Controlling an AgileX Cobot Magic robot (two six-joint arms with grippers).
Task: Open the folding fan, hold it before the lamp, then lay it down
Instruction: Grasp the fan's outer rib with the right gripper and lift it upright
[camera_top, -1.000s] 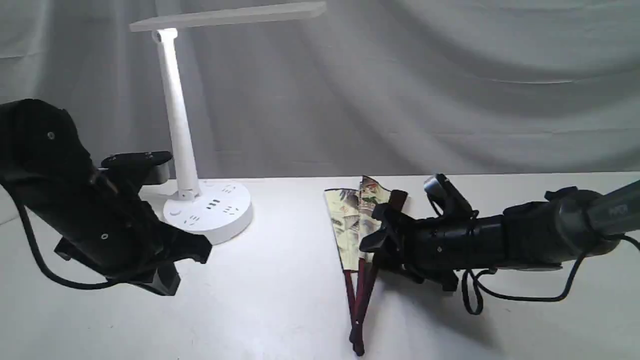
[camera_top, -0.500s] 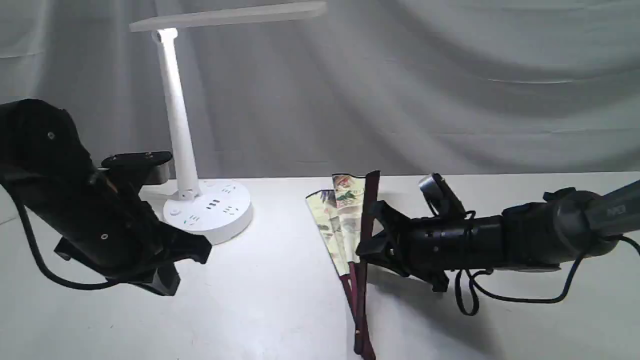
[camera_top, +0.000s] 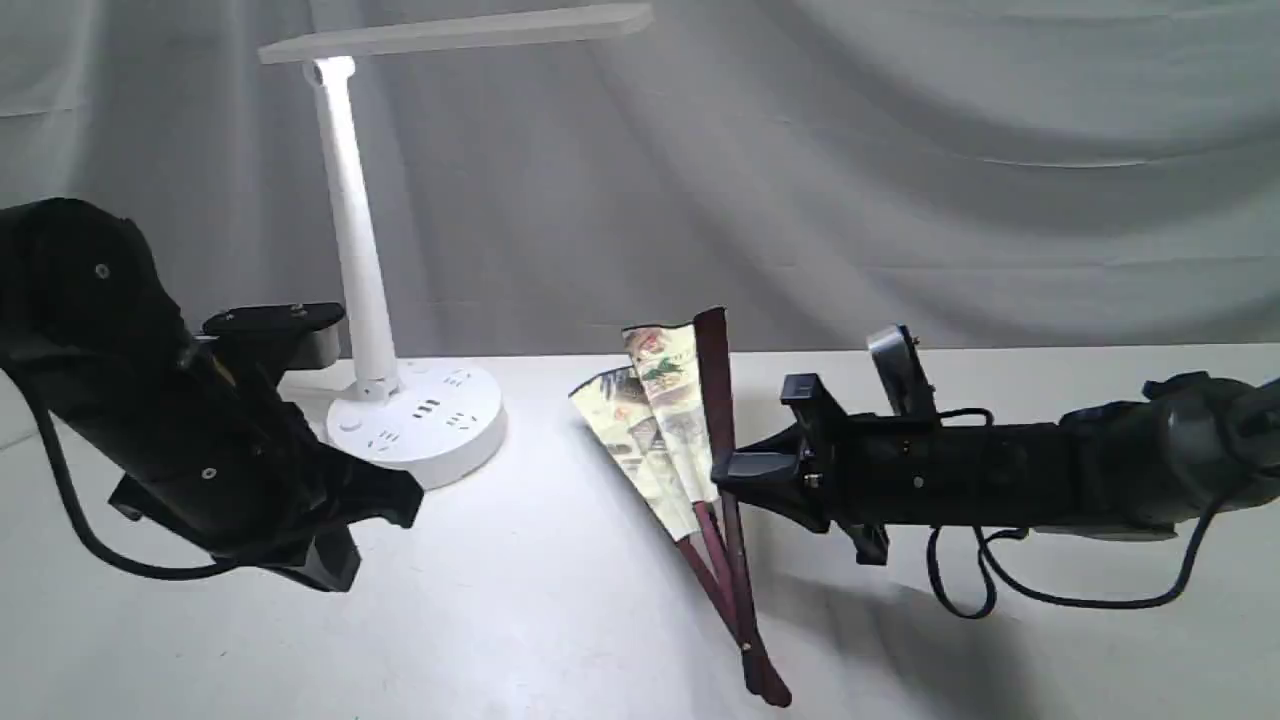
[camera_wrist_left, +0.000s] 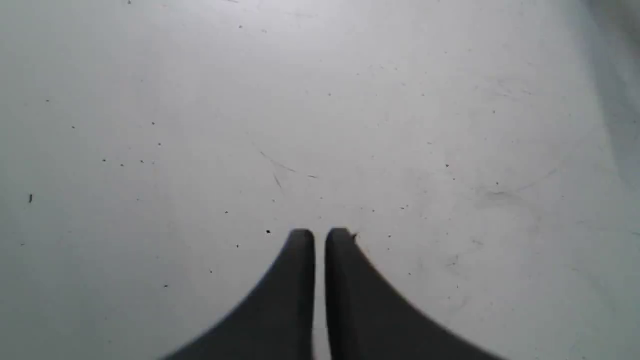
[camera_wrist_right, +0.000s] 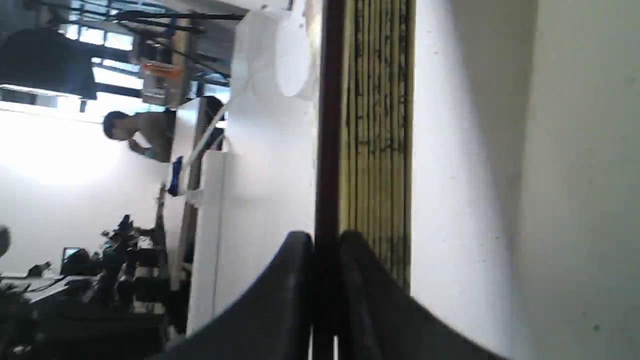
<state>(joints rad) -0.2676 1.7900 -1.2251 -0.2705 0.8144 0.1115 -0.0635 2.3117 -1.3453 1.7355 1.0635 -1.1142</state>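
Right, the folding fan (camera_top: 660, 425) was found only partly spread, with a few cream pleats fanned out. The pivot end was apparently rested on the white table (camera_top: 520, 620), and the long axis was tilted up and away from it. The outer maroon guard (camera_top: 712, 380) was clamped about mid-length by the right gripper (camera_top: 728, 468), brought in from the right with its jaws pinched narrow on the wood. The white desk lamp (camera_top: 352, 230) was set well apart to the fan's left. The left gripper (camera_wrist_left: 320, 234) was closed on nothing over bare table, farther from the fan. It was judged that the remaining pleats need drawing lampward.
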